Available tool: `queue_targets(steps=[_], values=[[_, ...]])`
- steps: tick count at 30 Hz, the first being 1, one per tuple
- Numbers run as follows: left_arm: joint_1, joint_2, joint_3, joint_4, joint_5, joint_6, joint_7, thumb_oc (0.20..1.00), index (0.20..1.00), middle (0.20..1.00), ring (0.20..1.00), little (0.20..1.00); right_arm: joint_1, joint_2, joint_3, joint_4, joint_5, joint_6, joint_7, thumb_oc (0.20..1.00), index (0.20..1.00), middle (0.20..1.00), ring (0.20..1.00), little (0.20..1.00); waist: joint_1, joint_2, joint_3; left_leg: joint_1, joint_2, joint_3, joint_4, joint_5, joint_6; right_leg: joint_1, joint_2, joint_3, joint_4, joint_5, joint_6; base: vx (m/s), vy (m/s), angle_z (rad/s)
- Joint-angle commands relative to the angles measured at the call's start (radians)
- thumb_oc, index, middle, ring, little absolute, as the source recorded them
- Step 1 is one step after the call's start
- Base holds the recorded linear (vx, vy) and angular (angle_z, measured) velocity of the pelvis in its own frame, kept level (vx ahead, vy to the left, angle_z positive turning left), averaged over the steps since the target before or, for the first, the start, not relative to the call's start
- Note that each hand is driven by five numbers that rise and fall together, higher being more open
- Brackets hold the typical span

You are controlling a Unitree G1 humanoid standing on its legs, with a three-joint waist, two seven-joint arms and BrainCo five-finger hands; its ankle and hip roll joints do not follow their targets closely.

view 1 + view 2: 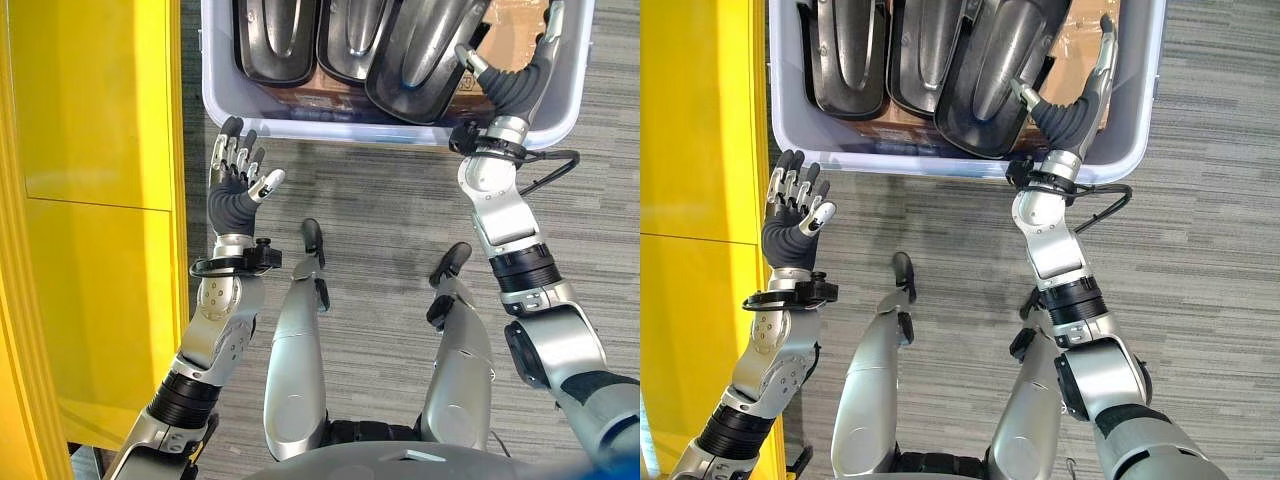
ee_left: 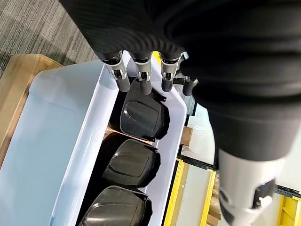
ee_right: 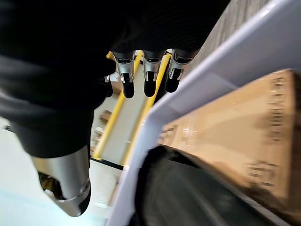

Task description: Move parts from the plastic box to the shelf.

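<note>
A pale plastic box (image 1: pixel 300 125) stands on the floor ahead of me. Three black moulded parts lie in it side by side: a left part (image 1: pixel 275 40), a middle part (image 1: pixel 350 35) and a larger right part (image 1: pixel 420 60) tilted over the others. My right hand (image 1: pixel 515 85) reaches into the box's right end. Its fingers (image 3: pixel 150 84) are straight along the wall and its thumb hovers above the right part, so it is open. Over the carpet by the box's near left corner, my left hand (image 1: pixel 235 185) is open and holds nothing.
A yellow shelf (image 1: pixel 90 200) runs along my left side, close to the left hand. Brown cardboard (image 1: pixel 515 35) lines the box's bottom under the parts. The box sits on a wooden pallet (image 2: pixel 14 94). Grey striped carpet (image 1: pixel 380 200) lies between me and the box.
</note>
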Motion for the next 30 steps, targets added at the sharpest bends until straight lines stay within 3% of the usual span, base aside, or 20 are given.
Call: queue_targets(steps=[1, 9, 10, 12, 16, 18, 19, 21, 23, 24, 25, 30], values=[[0.030, 0.039, -0.023, -0.130, 0.037, -0.064, 0.001, 1.000, 1.000, 1.000, 1.000, 1.000, -0.047, -0.026, -0.014, -0.017, 0.022, -0.042, -0.004, 1.000, 1.000, 1.000, 1.000, 1.000, 0.004, 0.034, -0.019, 0.060, 0.055, -0.014, -0.005, -0.059, -0.069, -0.061, -0.088, 0.116, 0.084, -0.022, 0.083, 0.00, 0.000, 0.00], [0.029, 0.037, -0.033, -0.123, 0.029, -0.066, 0.005, 1.000, 1.000, 1.000, 1.000, 1.000, -0.042, -0.004, 0.000, 0.078, 0.072, -0.047, 0.003, 1.000, 1.000, 1.000, 1.000, 1.000, 0.003, 0.035, -0.019, 0.047, 0.054, -0.018, 0.002, -0.062, -0.067, -0.068, -0.087, 0.116, 0.089, -0.024, 0.081, 0.01, 0.001, 0.01], [0.031, 0.037, -0.034, -0.121, 0.029, -0.065, 0.006, 1.000, 1.000, 1.000, 1.000, 1.000, -0.040, -0.001, -0.002, 0.094, 0.078, -0.045, 0.001, 1.000, 1.000, 1.000, 1.000, 1.000, 0.005, 0.037, -0.019, 0.064, 0.058, -0.021, 0.004, -0.085, -0.074, -0.054, -0.085, 0.122, 0.098, -0.047, 0.093, 0.08, -0.001, 0.01], [0.028, 0.037, -0.033, -0.122, 0.029, -0.065, 0.006, 1.000, 1.000, 1.000, 1.000, 1.000, -0.046, 0.000, -0.003, 0.115, 0.086, -0.048, -0.002, 1.000, 1.000, 1.000, 1.000, 1.000, 0.004, 0.036, -0.019, 0.045, 0.054, -0.018, 0.002, -0.062, -0.067, -0.069, -0.087, 0.116, 0.089, -0.024, 0.081, -0.03, 0.004, 0.00], [0.023, 0.037, -0.045, -0.119, 0.025, -0.066, 0.006, 1.000, 1.000, 1.000, 1.000, 1.000, -0.068, 0.002, -0.003, 0.194, 0.110, -0.042, -0.008, 1.000, 1.000, 1.000, 1.000, 1.000, 0.010, 0.040, -0.019, 0.054, 0.057, -0.024, 0.011, -0.086, -0.073, -0.057, -0.086, 0.121, 0.100, -0.049, 0.091, 0.02, 0.000, 0.00], [0.016, 0.035, -0.048, -0.119, 0.021, -0.068, 0.005, 1.000, 1.000, 1.000, 1.000, 1.000, -0.087, 0.001, -0.002, 0.237, 0.126, -0.044, -0.012, 1.000, 1.000, 1.000, 1.000, 1.000, 0.011, 0.040, -0.019, 0.034, 0.055, -0.022, 0.010, -0.065, -0.065, -0.073, -0.087, 0.117, 0.092, -0.028, 0.080, 0.00, 0.000, 0.00], [0.018, 0.035, -0.051, -0.119, 0.020, -0.069, 0.006, 1.000, 1.000, 1.000, 1.000, 1.000, -0.090, 0.002, 0.001, 0.250, 0.131, -0.042, -0.012, 1.000, 1.000, 1.000, 1.000, 1.000, 0.014, 0.042, -0.019, 0.051, 0.057, -0.025, 0.012, -0.087, -0.072, -0.059, -0.086, 0.123, 0.100, -0.048, 0.091, 0.00, 0.000, 0.00], [0.012, 0.036, -0.052, -0.120, 0.021, -0.070, 0.005, 1.000, 1.000, 1.000, 1.000, 1.000, -0.108, -0.004, 0.008, 0.280, 0.139, -0.043, -0.011, 1.000, 1.000, 1.000, 1.000, 1.000, 0.015, 0.041, -0.019, 0.031, 0.052, -0.024, 0.013, -0.066, -0.064, -0.075, -0.086, 0.118, 0.094, -0.028, 0.079, 0.00, 0.000, 0.00], [0.009, 0.037, -0.056, -0.118, 0.017, -0.071, 0.006, 1.000, 1.000, 1.000, 1.000, 1.000, -0.123, -0.005, 0.015, 0.311, 0.146, -0.038, -0.008, 1.000, 1.000, 1.000, 1.000, 1.000, 0.018, 0.043, -0.019, 0.045, 0.053, -0.027, 0.017, -0.088, -0.070, -0.060, -0.085, 0.123, 0.101, -0.049, 0.091, 0.00, 0.000, 0.00], [0.005, 0.038, -0.054, -0.118, 0.016, -0.072, 0.007, 1.000, 1.000, 1.000, 1.000, 1.000, -0.135, -0.007, 0.016, 0.325, 0.150, -0.039, -0.008, 1.000, 1.000, 1.000, 1.000, 1.000, 0.019, 0.042, -0.019, 0.026, 0.050, -0.026, 0.015, -0.066, -0.063, -0.077, -0.087, 0.117, 0.095, -0.028, 0.080, 0.00, 0.000, 0.00], [0.005, 0.037, -0.058, -0.116, 0.013, -0.071, 0.006, 1.000, 1.000, 1.000, 1.000, 1.000, -0.142, -0.007, 0.019, 0.342, 0.154, -0.036, -0.006, 1.000, 1.000, 1.000, 1.000, 1.000, 0.021, 0.044, -0.019, 0.043, 0.053, -0.029, 0.017, -0.089, -0.070, -0.062, -0.084, 0.123, 0.103, -0.049, 0.091, 0.00, 0.011, 0.04], [-0.005, 0.036, -0.068, -0.115, 0.007, -0.073, 0.007, 1.000, 1.000, 1.000, 1.000, 1.000, -0.188, -0.011, 0.036, 0.440, 0.179, -0.031, -0.002, 1.000, 1.000, 1.000, 1.000, 1.000, 0.029, 0.044, -0.019, 0.036, 0.051, -0.033, 0.019, -0.088, -0.068, -0.063, -0.083, 0.120, 0.103, -0.049, 0.091, 0.01, 0.002, 0.02]])
